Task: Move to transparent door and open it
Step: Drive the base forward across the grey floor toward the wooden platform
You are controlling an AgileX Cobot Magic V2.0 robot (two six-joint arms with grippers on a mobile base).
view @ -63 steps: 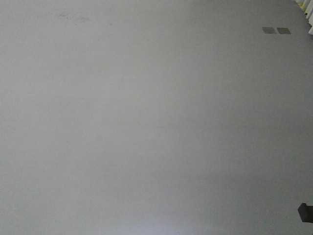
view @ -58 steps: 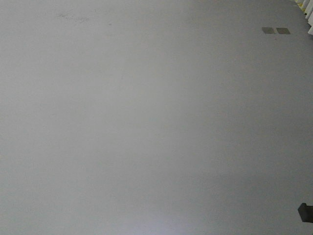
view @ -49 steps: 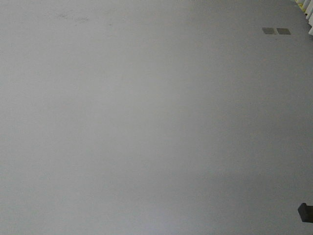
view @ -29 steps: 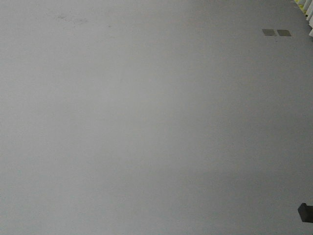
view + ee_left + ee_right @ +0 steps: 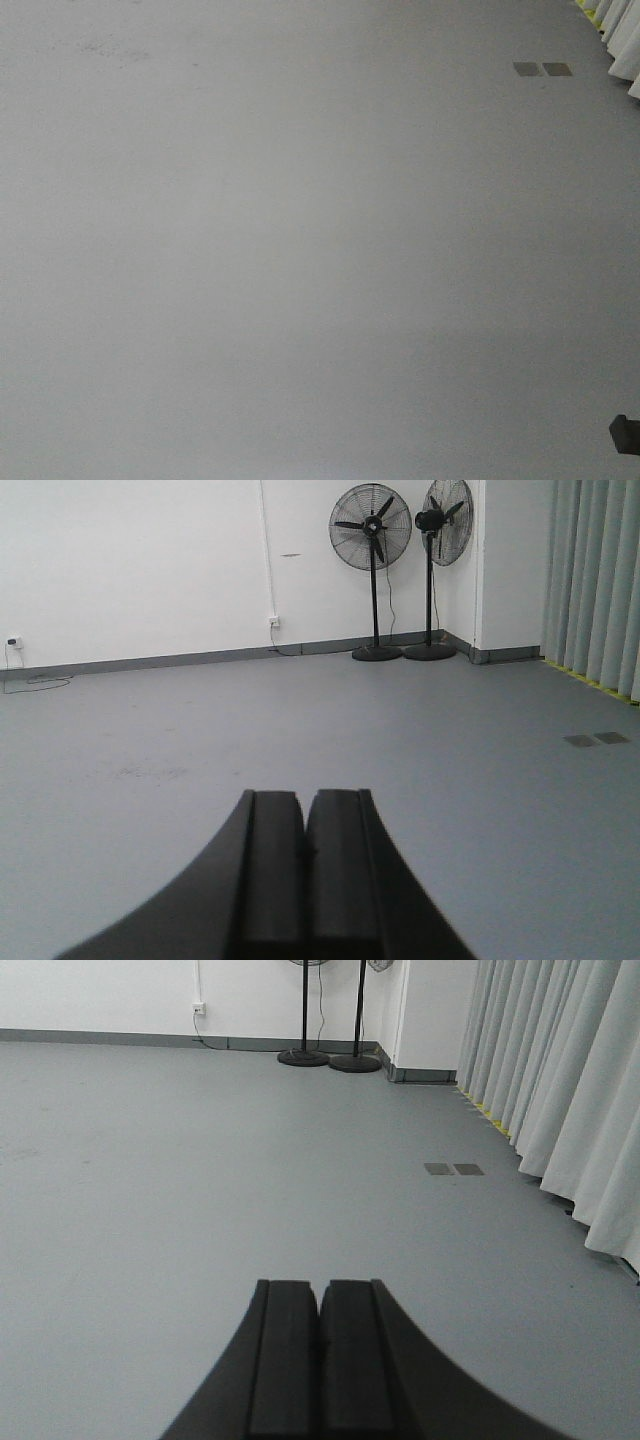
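**Both grippers closed over an open grey floor, door out of view**

The front-facing view looks down on a plain grey floor (image 5: 300, 250). Two small dark square plates (image 5: 542, 69) are set side by side in the floor near the top right. The hem of pale curtains (image 5: 622, 45) shows in the top right corner. A small dark object (image 5: 624, 434) pokes in at the bottom right edge; what it is cannot be told.

In the left wrist view, the left gripper (image 5: 303, 815) points forward above the floor. Its two black jaws are pressed together with nothing between them. Beyond it stands a white wall (image 5: 130, 560) with a socket (image 5: 273, 621). Two black pedestal fans (image 5: 371, 527) stand side by side in the far corner.

In the right wrist view, the right gripper (image 5: 320, 1300) also points forward. Its jaws meet flat against each other and hold nothing. Curtains hang along the right side.

The transparent door shows in none of the three views.
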